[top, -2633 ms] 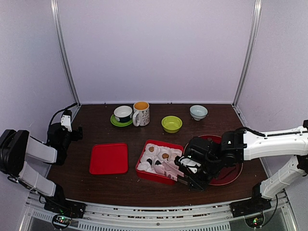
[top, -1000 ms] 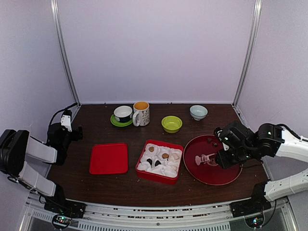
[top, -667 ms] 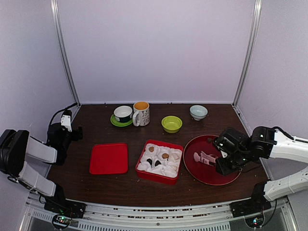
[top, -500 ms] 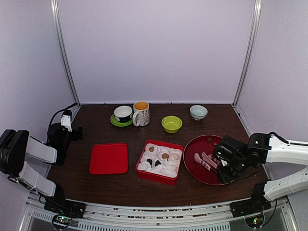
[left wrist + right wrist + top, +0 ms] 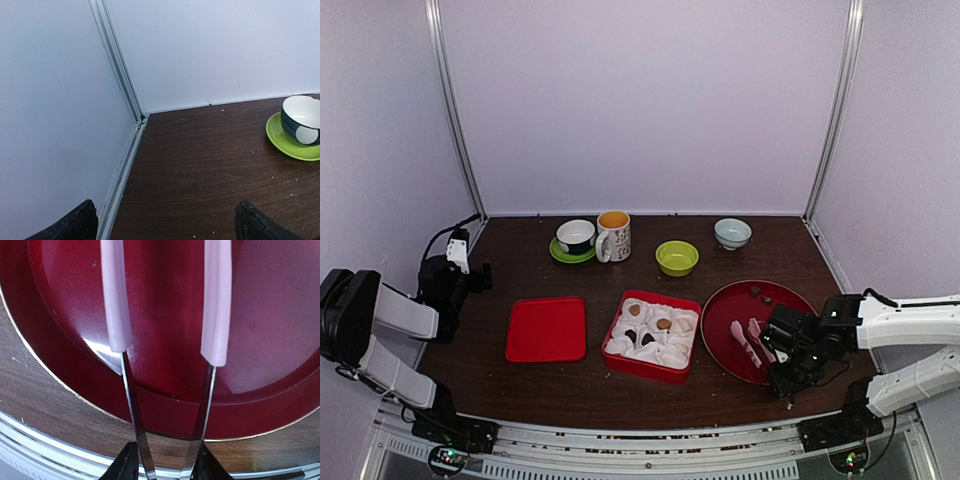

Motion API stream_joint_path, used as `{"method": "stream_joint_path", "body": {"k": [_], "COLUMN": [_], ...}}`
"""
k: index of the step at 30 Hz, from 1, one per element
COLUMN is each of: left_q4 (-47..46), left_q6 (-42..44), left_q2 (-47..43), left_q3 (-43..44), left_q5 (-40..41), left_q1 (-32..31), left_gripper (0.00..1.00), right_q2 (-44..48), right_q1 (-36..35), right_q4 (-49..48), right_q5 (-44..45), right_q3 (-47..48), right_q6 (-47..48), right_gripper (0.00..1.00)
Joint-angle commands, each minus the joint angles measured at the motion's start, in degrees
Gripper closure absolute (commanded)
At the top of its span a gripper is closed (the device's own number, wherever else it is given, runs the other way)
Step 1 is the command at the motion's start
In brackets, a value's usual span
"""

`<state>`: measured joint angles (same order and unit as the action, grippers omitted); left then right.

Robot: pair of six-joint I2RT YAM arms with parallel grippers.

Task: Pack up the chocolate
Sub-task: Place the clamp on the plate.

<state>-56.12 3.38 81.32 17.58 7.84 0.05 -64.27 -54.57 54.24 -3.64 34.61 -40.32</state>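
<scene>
Your right gripper (image 5: 167, 467) seems clamped on the tongs (image 5: 165, 340) above the plate (image 5: 725, 315). The chocolate (image 5: 663, 323) lies on the plate at its twelve o'clock. Your left gripper (image 5: 165, 231) gapes wide.

Two-arm rig, black joints with pale covers.
The left arm (image 5: 390, 325) has bulky black joint housings, pale grey link covers, a small white block (image 5: 457, 251) at the wrist and a thin black cable (image 5: 438, 237) looping beside it. The right arm (image 5: 905, 318) has white tube links, black joint blocks and a thin black wire arching over the forearm. The left base (image 5: 455, 432) and right base (image 5: 835, 432) are black, each with a small green light. The left gripper (image 5: 165, 226) and right gripper (image 5: 165, 467) have matte black fingertips.
</scene>
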Motion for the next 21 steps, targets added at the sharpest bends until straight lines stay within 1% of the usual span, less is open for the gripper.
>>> {"method": "stream_joint_path", "body": {"k": [1, 5, 16, 21], "left_q4": [-3.35, -3.35, -3.36, -3.36], "left_q6": [-0.19, -0.26, -0.26, -0.21], "left_q2": [0.31, 0.33, 0.33, 0.33], "left_q3": [0.63, 0.62, 0.62, 0.63], "left_q5": [-0.45, -0.44, -0.44, -0.44], "left_q1": [0.54, 0.55, 0.5, 0.5], "left_gripper": [0.02, 0.02, 0.02, 0.02], "right_q2": [-0.06, -0.01, -4.72, -6.63], "right_q1": [0.14, 0.14, 0.18, 0.16], "right_q4": [-1.89, -2.6, -4.71, -5.78], "right_q5": [1.79, 2.67, 4.69, 5.0], "right_q3": [0.29, 0.69, 3.15, 3.08], "right_q6": [-0.45, -0.68, 0.18, 0.4], "right_gripper": [0.6, 0.59, 0.59, 0.61]}}
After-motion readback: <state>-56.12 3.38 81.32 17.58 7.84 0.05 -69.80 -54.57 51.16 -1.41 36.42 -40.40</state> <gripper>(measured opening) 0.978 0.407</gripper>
